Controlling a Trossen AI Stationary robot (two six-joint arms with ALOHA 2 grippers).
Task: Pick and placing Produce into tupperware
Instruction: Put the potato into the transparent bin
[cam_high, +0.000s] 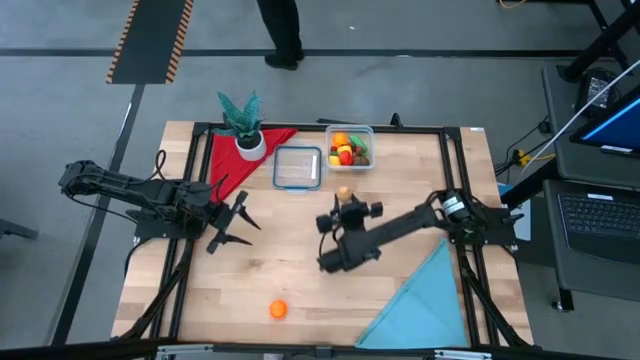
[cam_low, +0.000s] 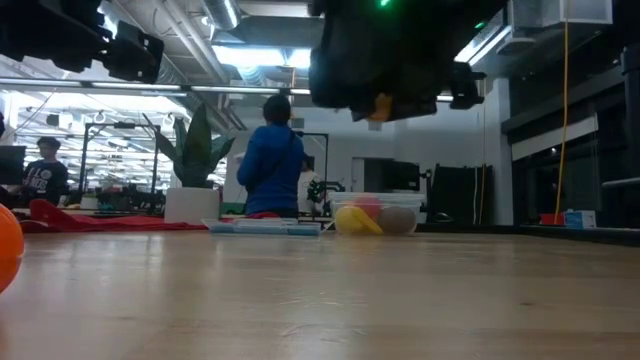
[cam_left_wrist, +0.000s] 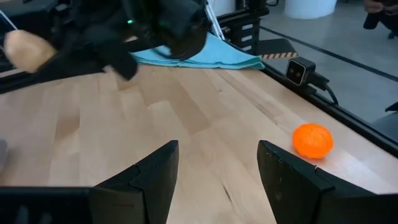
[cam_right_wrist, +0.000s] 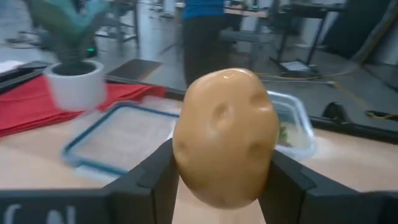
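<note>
The right pincer is clenched on a tan potato above the counter, near the tub holding what looks like mixed produce, while the left pincer – released – hangs nearer an orange.

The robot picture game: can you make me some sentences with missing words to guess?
1. The right gripper is holding a toy ____.
2. The orange fruit is lying on the ____.
3. The left gripper has its fingers ____ and holds nothing.
4. The tupperware is next to a flat clear lid with a ____ rim.

Missing words: potato; table; open; blue
</note>
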